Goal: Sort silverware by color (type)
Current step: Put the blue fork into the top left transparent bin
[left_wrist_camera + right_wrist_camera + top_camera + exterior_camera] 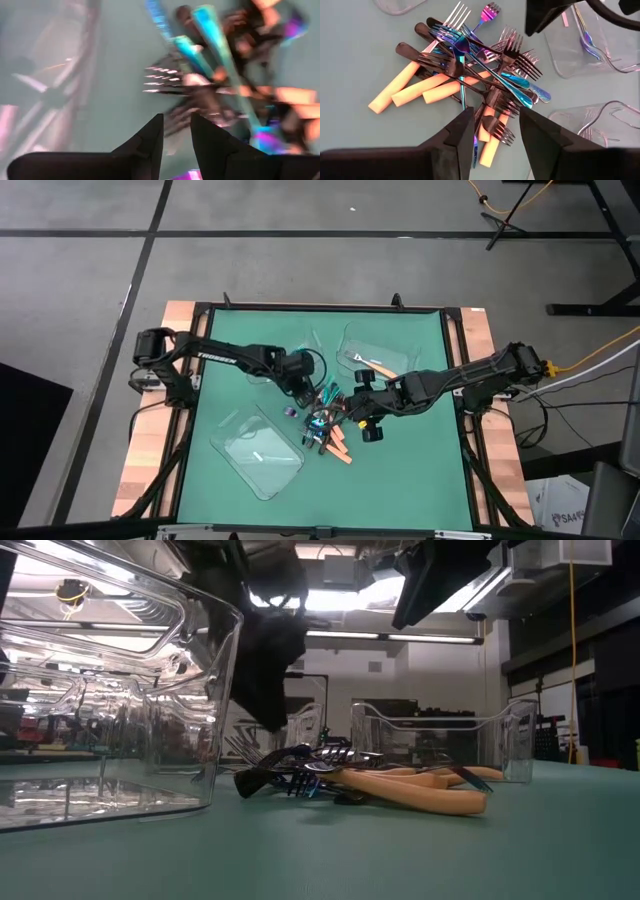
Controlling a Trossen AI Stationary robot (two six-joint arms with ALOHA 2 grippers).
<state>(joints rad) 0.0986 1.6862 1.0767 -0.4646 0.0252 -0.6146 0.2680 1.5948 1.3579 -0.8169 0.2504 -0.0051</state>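
Observation:
The silverware (470, 75) lies in one tangled heap mid-table (328, 426): dark forks, iridescent blue-purple pieces and orange-handled pieces (420, 788), resting across one another. My left gripper (176, 135) hangs open just left of the heap (298, 392), fingers slanting down, with nothing between them. My right gripper (495, 132) stands open above the heap's right side (350, 410), also holding nothing. One orange-handled piece (378, 367) lies in the far right tray. An iridescent piece (589, 44) lies in the far left tray.
Three clear plastic trays surround the heap: one at the near left (258, 452), one at the far left under my left arm (262, 370), one at the far right (385, 345). Bare green mat lies along the near edge and at the right.

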